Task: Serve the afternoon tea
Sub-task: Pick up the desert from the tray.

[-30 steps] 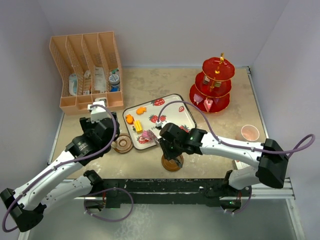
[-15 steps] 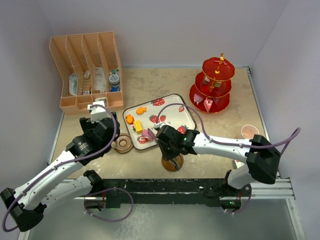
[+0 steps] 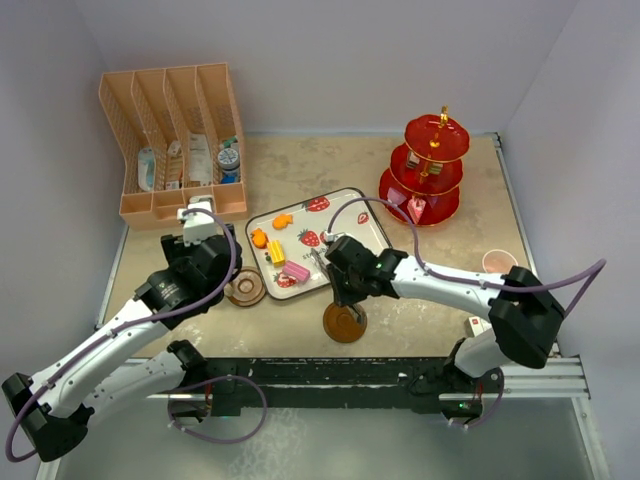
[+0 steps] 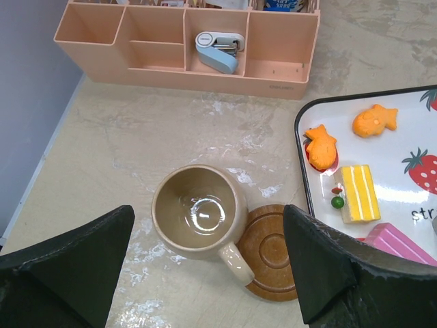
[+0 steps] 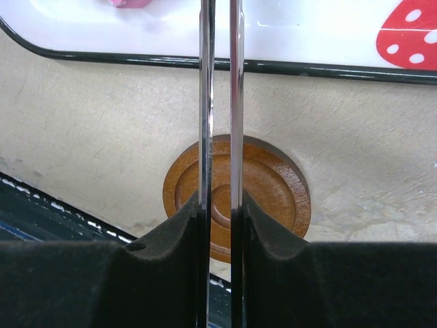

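Where grey walls (image 3: 330, 60) box three sides | tabletop (image 3: 290, 165) beige, mottled

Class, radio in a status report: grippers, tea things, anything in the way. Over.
Left gripper open above tan mug. Right gripper shut on metal tongs, near bare saucer. Mug beside second saucer, handle overlapping it. Nothing blocking the mug.

White tray (image 4: 401, 145), red strawberries, black rim. Tan mug (image 4: 196, 212), brown saucer (image 5: 276, 198). Red stand (image 3: 436, 141), peach rack (image 3: 150, 100), silver tongs (image 5: 205, 102).
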